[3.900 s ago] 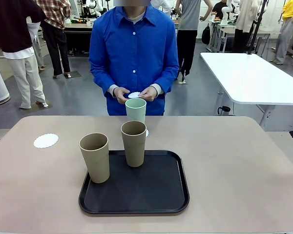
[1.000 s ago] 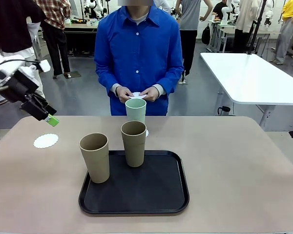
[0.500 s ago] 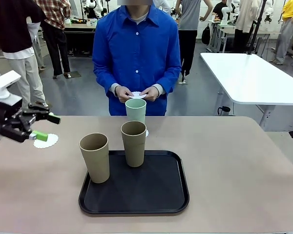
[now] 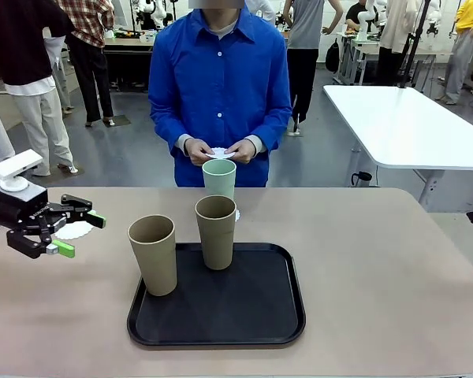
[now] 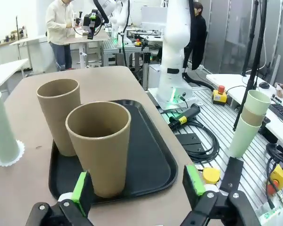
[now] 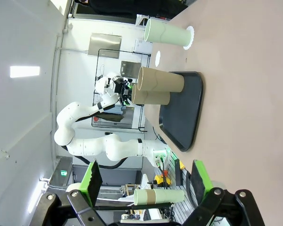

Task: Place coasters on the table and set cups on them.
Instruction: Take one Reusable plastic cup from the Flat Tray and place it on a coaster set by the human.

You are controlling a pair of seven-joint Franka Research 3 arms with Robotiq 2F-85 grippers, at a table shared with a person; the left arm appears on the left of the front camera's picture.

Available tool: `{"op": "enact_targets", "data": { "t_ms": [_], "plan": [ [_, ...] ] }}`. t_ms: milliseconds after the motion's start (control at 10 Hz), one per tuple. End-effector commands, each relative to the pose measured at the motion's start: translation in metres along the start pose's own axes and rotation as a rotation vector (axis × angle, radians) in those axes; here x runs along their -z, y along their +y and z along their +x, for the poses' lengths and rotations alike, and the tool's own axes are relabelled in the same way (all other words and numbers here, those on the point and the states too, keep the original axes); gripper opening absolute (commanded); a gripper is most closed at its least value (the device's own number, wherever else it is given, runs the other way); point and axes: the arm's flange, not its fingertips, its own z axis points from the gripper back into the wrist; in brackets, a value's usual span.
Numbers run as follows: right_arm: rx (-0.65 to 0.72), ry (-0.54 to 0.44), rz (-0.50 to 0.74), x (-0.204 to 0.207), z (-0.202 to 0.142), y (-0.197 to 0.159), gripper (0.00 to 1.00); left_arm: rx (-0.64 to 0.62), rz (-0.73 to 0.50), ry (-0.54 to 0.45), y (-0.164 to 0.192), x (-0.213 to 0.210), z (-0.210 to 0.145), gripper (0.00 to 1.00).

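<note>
Left tool (image 4: pixel 82 235) at frame left, jaws spread wide, empty, in front of a round white lacy paper coaster (image 4: pixel 73 230) on the beige desk (image 4: pixel 378 268). Right tool (image 6: pixel 146 181) also spread wide, empty. At frame centre, left tan tapered cup (image 4: pixel 152 253) and right tan tapered cup (image 4: pixel 216 231) stand on a black tray (image 4: pixel 252 315). Pale mint cup (image 4: pixel 219 179) stands behind them on the desk.

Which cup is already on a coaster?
The mint green cup, on its coaster on the table beyond the tray; both tan cups stand on the tray.
</note>
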Motion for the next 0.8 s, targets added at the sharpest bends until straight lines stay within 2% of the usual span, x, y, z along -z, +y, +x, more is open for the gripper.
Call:
{"op": "enact_targets", "data": {
  "t_ms": [0,100,500,700],
  "plan": [
    [-0.002,-0.001,0.009,0.001,-0.001,0.0,1.0,0.023,0.057,-0.035,0.002,0.002,0.003,1.0],
    [-0.002,-0.001,0.009,0.001,-0.001,0.0,1.0,0.0,0.0,0.0,0.0,0.0,0.0,1.0],
    [-0.002,-0.001,0.009,0.001,-0.001,0.0,1.0,-0.005,0.006,-0.006,0.003,0.002,-0.001,1.0],
    [-0.002,-0.001,0.009,0.001,-0.001,0.0,1.0,-0.005,0.048,-0.037,0.014,0.008,-0.018,1.0]
  ]
}}
